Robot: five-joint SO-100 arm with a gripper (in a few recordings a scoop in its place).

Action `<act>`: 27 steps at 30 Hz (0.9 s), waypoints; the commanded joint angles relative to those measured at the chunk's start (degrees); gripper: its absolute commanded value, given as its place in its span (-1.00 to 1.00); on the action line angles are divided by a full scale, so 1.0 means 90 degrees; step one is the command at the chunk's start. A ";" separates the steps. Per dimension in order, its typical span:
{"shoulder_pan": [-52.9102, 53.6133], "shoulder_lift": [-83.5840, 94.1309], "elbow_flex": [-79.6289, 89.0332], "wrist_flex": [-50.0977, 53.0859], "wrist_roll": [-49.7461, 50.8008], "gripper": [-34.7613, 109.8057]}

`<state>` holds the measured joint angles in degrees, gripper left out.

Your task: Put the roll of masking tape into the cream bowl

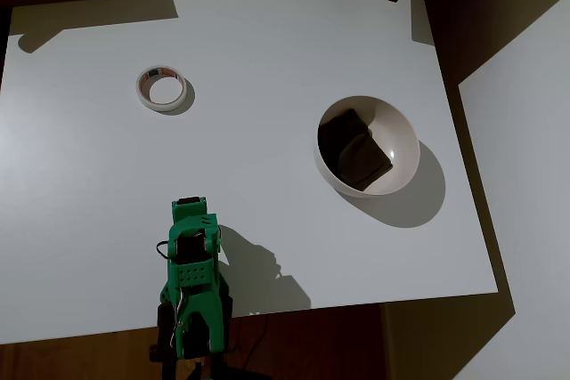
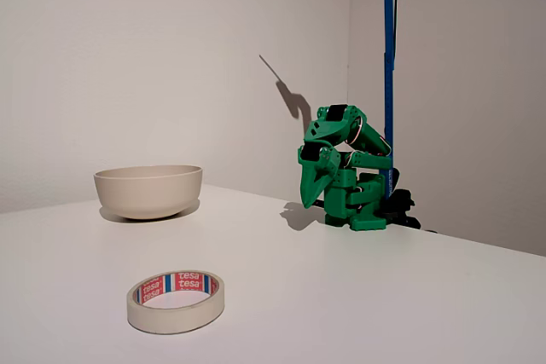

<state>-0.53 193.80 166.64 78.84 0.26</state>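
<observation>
Tape roll (image 2: 176,300) flat on table, well apart from hand (image 2: 317,185) | hand folded down, closed, empty

Matt white top on the table (image 1: 267,42), smooth and unmarked. Matt unglazed look, ceramic-like, on the cream bowl (image 2: 148,189), walls smooth. Papery, dull off-white wrap on the roll of masking tape (image 2: 176,300), with printed red and blue inner core. Matt green plastic on the arm (image 2: 345,172). Dark, matt block (image 1: 354,149) inside the bowl.
</observation>
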 commanded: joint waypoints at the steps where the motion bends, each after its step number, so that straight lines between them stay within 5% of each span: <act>1: -0.0039 0.0059 0.0020 0.0068 0.0020 -0.63; 27: -0.0088 0.0059 0.0020 0.0068 0.0010 -0.63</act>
<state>-1.05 193.80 166.64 78.84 0.26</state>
